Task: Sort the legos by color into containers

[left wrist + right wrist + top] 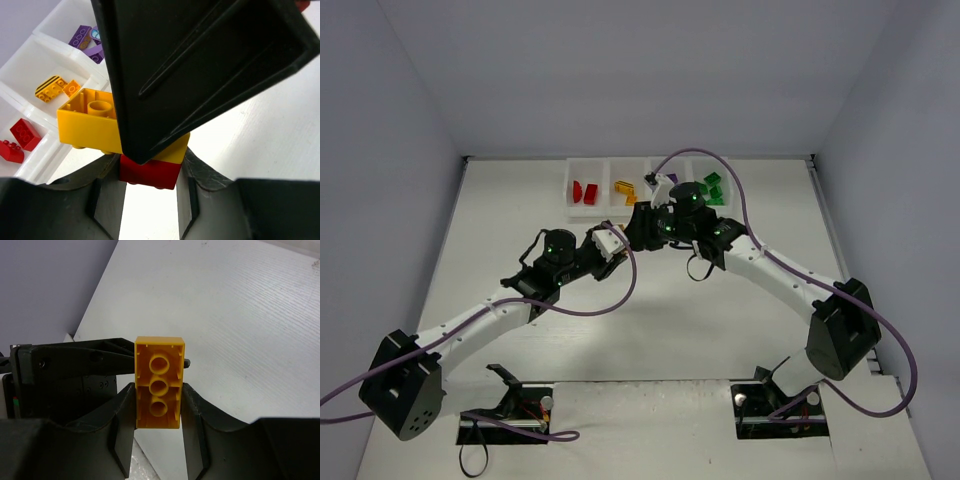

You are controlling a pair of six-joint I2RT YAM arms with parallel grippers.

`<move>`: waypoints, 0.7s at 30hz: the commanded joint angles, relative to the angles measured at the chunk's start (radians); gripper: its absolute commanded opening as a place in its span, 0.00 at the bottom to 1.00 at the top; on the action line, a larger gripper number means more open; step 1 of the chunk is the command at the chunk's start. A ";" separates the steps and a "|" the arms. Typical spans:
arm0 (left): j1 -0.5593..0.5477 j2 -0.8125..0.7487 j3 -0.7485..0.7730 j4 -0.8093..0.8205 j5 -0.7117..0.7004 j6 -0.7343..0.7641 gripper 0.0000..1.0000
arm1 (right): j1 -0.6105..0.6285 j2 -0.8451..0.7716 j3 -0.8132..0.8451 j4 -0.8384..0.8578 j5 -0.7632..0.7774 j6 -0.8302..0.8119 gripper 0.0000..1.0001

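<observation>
Big white table [520,250] first. From the top camera the left arm [480,320] and right arm [780,270] lean in and meet at mid-frame, just below the row of four white translucent square bins [582,211] at upper centre. From up there the wrists hide the grip itself. The wrist cameras fill that in!

Left hand [149,170], at the bottom of its own frame, has its jaws drawn in tight on a red plastic toy brick [142,176]. Right hand [159,396], jaws likewise pressed in, pinches a yellow plastic toy brick [159,375] end-up, three hollow tubes facing the lens.

Only the left wrist view shows the two bricks joined, yellow on top of red, near the bins. The right wrist view does not show the red one.

Upper left of the left wrist view: loose purple bricks [85,37], yellow-orange bricks [55,87] and red bricks [20,135], each lot in its own bin. The green bricks [712,188] appear from the top only, in the far-right bin.
</observation>
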 commanded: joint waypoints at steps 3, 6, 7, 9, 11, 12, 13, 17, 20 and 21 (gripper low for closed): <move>0.016 -0.018 -0.001 0.060 -0.004 -0.002 0.21 | -0.045 -0.043 0.017 0.058 -0.031 0.004 0.00; 0.016 -0.026 -0.011 0.067 -0.007 -0.005 0.15 | -0.069 -0.052 0.011 0.058 -0.046 0.011 0.00; 0.016 -0.029 -0.011 0.073 -0.006 -0.005 0.13 | -0.072 -0.054 0.011 0.056 -0.049 0.011 0.00; 0.018 -0.030 -0.011 0.075 -0.009 -0.006 0.04 | -0.078 -0.051 0.006 0.058 -0.060 0.012 0.00; 0.018 -0.026 -0.010 0.078 -0.011 -0.002 0.00 | -0.088 -0.049 0.004 0.056 -0.075 0.018 0.00; 0.018 -0.024 -0.010 0.078 -0.014 -0.002 0.00 | -0.092 -0.052 0.003 0.056 -0.080 0.018 0.00; 0.021 -0.018 -0.008 0.072 -0.012 -0.002 0.00 | -0.097 -0.054 0.001 0.056 -0.085 0.021 0.00; 0.027 -0.009 -0.011 0.060 -0.011 -0.008 0.00 | -0.138 -0.068 -0.002 0.055 -0.120 0.024 0.00; 0.031 -0.007 -0.013 0.063 -0.012 -0.018 0.00 | -0.169 -0.075 -0.002 0.049 -0.131 0.008 0.00; 0.033 -0.006 -0.014 0.064 -0.020 -0.023 0.00 | -0.178 -0.074 -0.002 0.049 -0.123 0.003 0.00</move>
